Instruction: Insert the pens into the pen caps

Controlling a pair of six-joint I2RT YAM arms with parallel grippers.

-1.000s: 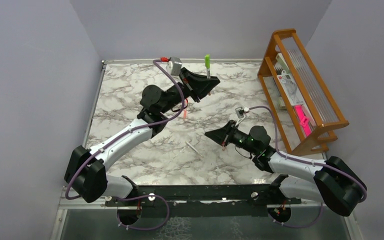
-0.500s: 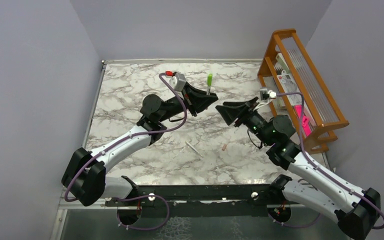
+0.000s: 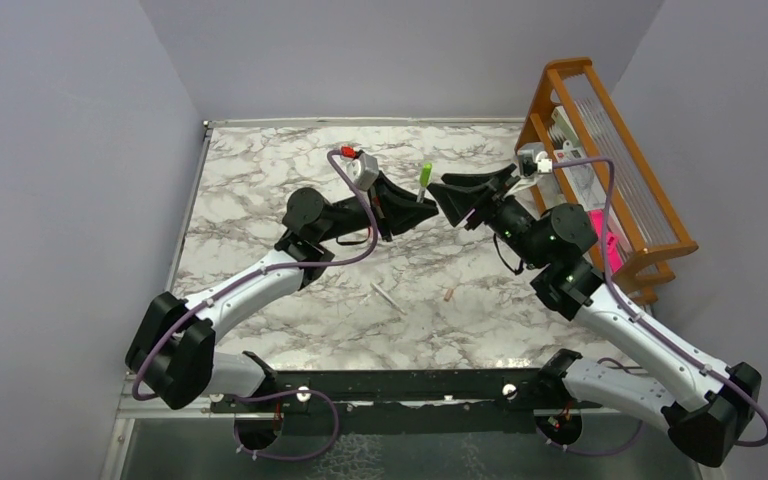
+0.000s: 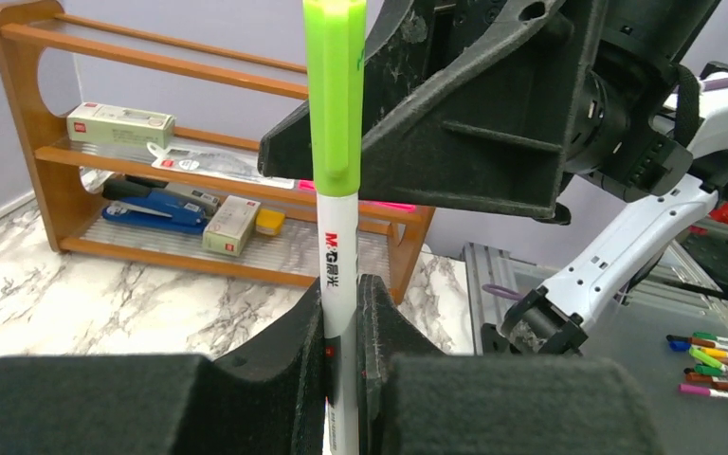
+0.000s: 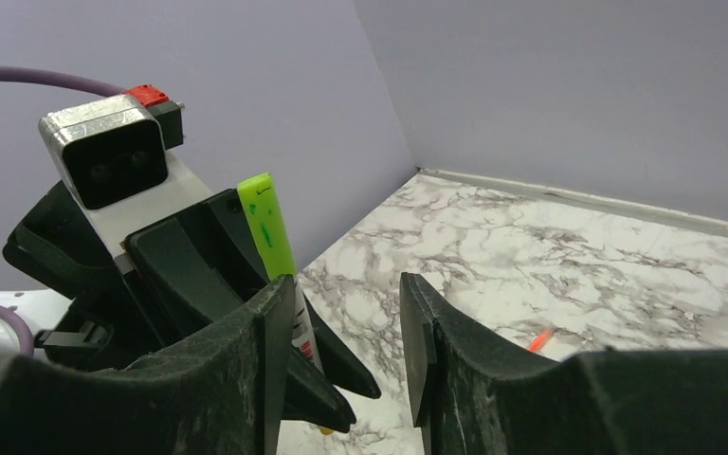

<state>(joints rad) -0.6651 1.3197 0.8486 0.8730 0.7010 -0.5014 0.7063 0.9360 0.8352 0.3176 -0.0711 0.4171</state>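
Top external view, left to right. The left tool (image 3: 415,207) is raised over the rear middle of the marble desk (image 3: 250,180). It is clamped on the whitish barrel of a pen (image 3: 421,192). That pen stands nearly upright with a slight lean to the right. Its green cap (image 3: 425,173) sits on the upper end, clear above the jaws.

The left wrist view confirms the grip: both fingers (image 4: 284,351) press the barrel below the printed lettering.

Nearer the arm bases, a loose pen (image 3: 385,297) with a pale barrel lies flat at a slant, with nothing touching it. To its right and apart from it, a tan cap (image 3: 448,294) lies on the desk.

The right tool (image 3: 447,197) hangs just right of the green cap at about the same height. Its jaws are parted with nothing between them. In the right wrist view the capped pen stands close beside one finger; whether they touch cannot be determined. The same view shows an orange-red cap (image 5: 539,339) lying on the desk beyond the fingers.

At the far right a wooden rack (image 3: 560,75) stands along the desk's edge, holding stationery.
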